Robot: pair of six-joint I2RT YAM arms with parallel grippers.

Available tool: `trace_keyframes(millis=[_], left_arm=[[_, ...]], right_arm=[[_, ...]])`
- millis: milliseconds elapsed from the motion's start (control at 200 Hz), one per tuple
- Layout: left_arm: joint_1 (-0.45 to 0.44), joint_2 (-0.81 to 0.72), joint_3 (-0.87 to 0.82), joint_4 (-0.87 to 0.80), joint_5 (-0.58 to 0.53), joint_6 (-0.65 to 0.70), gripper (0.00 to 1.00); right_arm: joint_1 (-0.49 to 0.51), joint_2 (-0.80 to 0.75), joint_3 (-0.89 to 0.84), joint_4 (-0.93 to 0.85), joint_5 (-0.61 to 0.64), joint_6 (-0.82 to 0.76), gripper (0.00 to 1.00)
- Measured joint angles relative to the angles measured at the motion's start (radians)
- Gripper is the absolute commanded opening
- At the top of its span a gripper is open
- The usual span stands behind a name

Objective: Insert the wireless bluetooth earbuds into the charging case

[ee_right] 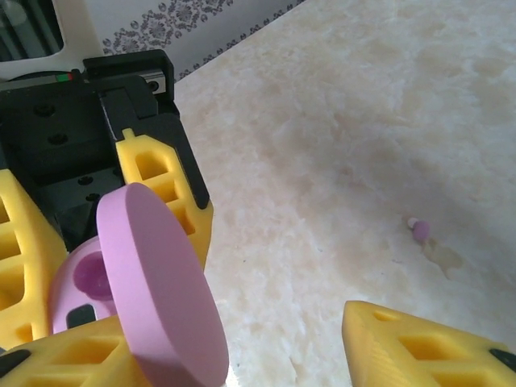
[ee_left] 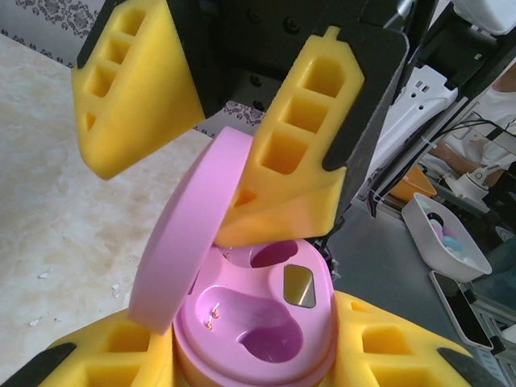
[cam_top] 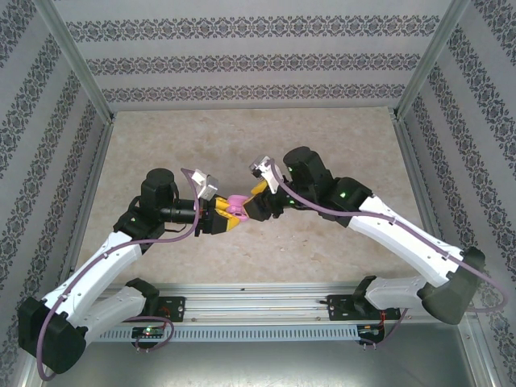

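While the left hand (ee_left: 250, 359) is clenched on the base of the pink charging case (ee_left: 242, 367), one yellow finger pressed to each side, the case sits between the two hands with its round lid (ee_left: 189, 234) swung up on edge. Inside the base, just above the left hand's fingers, both molded wells (ee_left: 272, 255) are bare, and a small shiny plate (ee_left: 298, 286) lies between them. The right hand (ee_left: 181, 193) reaches in from the opposite side with its fingers spread around the raised lid: one finger (ee_left: 294, 161) leans on the lid's inner face over the base, while the other (ee_left: 133, 89) stands clear of the outer face, so nothing is pinched. One tiny pale piece, apparently an earbud (ee_right: 419, 231), lies on the marbled desk (ee_right: 339, 145) out ahead of the right hand on its free finger's side, well apart from the case; it has a pinkish tip.
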Motion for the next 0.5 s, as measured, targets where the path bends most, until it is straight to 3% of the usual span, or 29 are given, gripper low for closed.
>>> trace_keyframes(millis=[165,325,415,500], left_arm=[[0.000,-0.001,-0.002,0.005,0.008,-0.001,0.00],[0.000,-0.017,-0.006,0.015,0.020,0.001,0.01],[0.000,-0.025,-0.009,0.016,0.018,0.006,0.13],[0.000,-0.029,-0.013,0.017,0.014,0.011,0.36]], right_arm=[[0.000,0.018,0.003,0.039,-0.077,0.024,0.23],[-0.005,0.019,0.003,0.056,-0.117,0.043,0.06],[-0.004,0.019,0.003,0.061,-0.122,0.038,0.00],[0.004,0.019,0.003,0.061,-0.106,0.025,0.00]])
